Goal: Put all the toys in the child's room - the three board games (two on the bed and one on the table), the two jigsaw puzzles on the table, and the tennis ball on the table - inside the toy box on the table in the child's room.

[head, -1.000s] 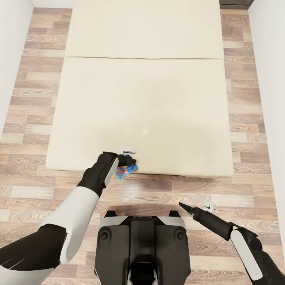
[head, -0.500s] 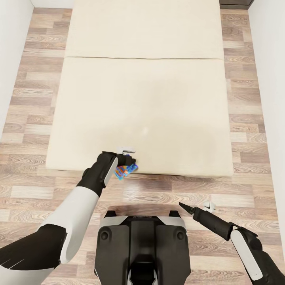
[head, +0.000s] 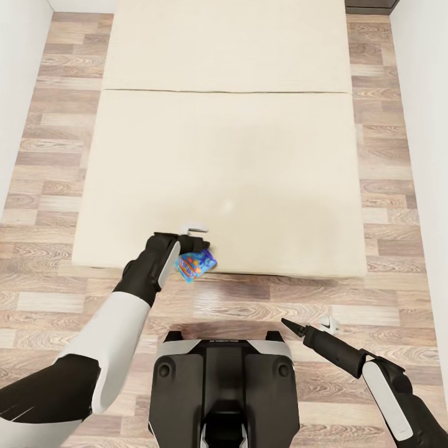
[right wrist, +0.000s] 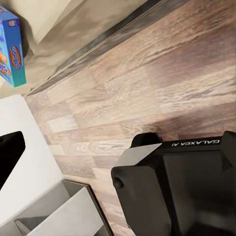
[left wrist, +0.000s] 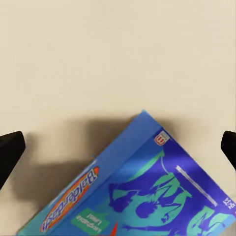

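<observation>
A blue board game (head: pixel 196 264) with orange lettering lies tilted at the near edge of the bed (head: pixel 224 155), one corner jutting past the mattress over the floor. My left gripper (head: pixel 196 241) hovers just above it, open. In the left wrist view the dark fingertips (left wrist: pixel 10 152) stand wide apart on either side of the board game (left wrist: pixel 147 191), which casts a shadow on the mattress. My right gripper (head: pixel 311 325) is open and empty above the floor at the lower right. The right wrist view catches the board game (right wrist: pixel 10 49) at the bed's edge.
The beige mattress spans most of the head view, split by a seam (head: pixel 224 92). Wood-plank floor (head: pixel 50 155) runs down both sides, bounded by white walls (head: pixel 18 74). My own base (head: pixel 224 386) stands close to the foot of the bed.
My left gripper has drawn back slightly to the left and opened, uncovering more of the blue board game. The right arm and the camera have not moved.
</observation>
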You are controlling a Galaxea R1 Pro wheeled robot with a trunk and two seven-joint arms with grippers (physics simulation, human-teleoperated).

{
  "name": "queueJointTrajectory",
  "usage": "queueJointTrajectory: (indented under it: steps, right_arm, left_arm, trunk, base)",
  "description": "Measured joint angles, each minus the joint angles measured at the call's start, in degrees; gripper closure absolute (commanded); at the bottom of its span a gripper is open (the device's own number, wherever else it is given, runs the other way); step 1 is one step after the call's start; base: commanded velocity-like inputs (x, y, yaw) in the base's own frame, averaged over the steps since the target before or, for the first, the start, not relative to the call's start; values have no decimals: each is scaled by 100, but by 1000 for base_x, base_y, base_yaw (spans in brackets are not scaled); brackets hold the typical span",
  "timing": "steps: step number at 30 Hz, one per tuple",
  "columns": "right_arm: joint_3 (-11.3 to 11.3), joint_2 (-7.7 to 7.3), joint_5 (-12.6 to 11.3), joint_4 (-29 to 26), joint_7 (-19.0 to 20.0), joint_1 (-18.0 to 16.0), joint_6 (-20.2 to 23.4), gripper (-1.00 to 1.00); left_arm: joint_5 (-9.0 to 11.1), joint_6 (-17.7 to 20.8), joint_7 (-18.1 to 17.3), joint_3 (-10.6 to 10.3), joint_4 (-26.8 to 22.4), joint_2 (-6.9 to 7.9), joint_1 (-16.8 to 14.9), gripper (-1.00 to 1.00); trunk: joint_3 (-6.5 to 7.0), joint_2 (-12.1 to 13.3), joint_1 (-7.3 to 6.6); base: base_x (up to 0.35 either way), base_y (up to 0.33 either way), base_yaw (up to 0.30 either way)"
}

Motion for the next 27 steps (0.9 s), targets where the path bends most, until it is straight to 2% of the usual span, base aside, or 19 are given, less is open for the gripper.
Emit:
queueJointTrajectory:
  steps: [4,8,11,13,14,15,18,19,20,21,22,24,26,27]
  right_arm:
    - [0,0,1,0,0,0,5,-100]
    - [0,0,1,0,0,0,3,-100]
    - [0,0,2,0,0,0,0,-100]
    - [0,0,2,0,0,0,-1,-100]
    - [0,0,1,0,0,0,-2,-100]
    - [0,0,0,0,0,0,-2,-100]
    - [0,0,4,0,0,0,-2,-100]
    - [0,0,2,0,0,0,-2,-100]
    - [0,0,1,0,2,0,-2,-100]
    - [0,0,0,0,5,0,-2,-100]
    - [0,0,0,0,6,0,-2,-100]
    - [0,0,-2,0,8,0,-6,-100]
    - [0,0,-2,0,8,0,-8,-100]
    - [0,0,-2,0,9,0,-9,-100]
  left_arm:
    - [14,33,-13,9,-112,149,0,-100]
    - [31,71,-30,192,-198,355,0,-100]
    - [42,231,-51,518,-278,522,0,-100]
    - [56,466,-275,931,-357,697,0,-100]
    - [78,519,-402,1049,-371,747,1,-100]
    - [85,593,-713,1268,-391,849,0,-100]
    - [109,703,-1335,1531,-417,1081,2,-100]
    - [103,815,-1793,1638,-426,1276,4,-100]
    - [116,892,-2049,1679,-430,1397,6,-100]
    - [112,1040,-2565,1736,-435,1633,10,-100]
    - [125,1113,-2853,1757,-437,1776,14,-100]
    - [121,1279,-4015,1811,-435,2306,39,-100]
    - [128,1329,-4616,1845,-425,2571,57,-100]
    - [121,1354,-5184,1895,-405,2814,90,-100]
  trunk:
    - [0,0,0]
    - [0,0,0]
    - [0,0,0]
    - [0,0,0]
    - [0,0,0]
    - [0,0,0]
    - [0,0,0]
    - [0,0,0]
    - [0,0,0]
    - [3,0,0]
    - [6,0,-1]
    - [18,-1,-1]
    - [32,-1,-1]
    - [40,-1,-1]
  base:
    - [0,0,0]
    - [0,0,0]
    - [0,0,0]
    - [0,0,0]
    - [0,0,0]
    - [0,0,0]
    - [0,0,0]
    - [0,0,0]
    - [0,0,-12]
    - [0,0,-24]
    - [0,0,-43]
    - [0,0,-58]
    - [0,0,-66]
    - [0,0,-71]
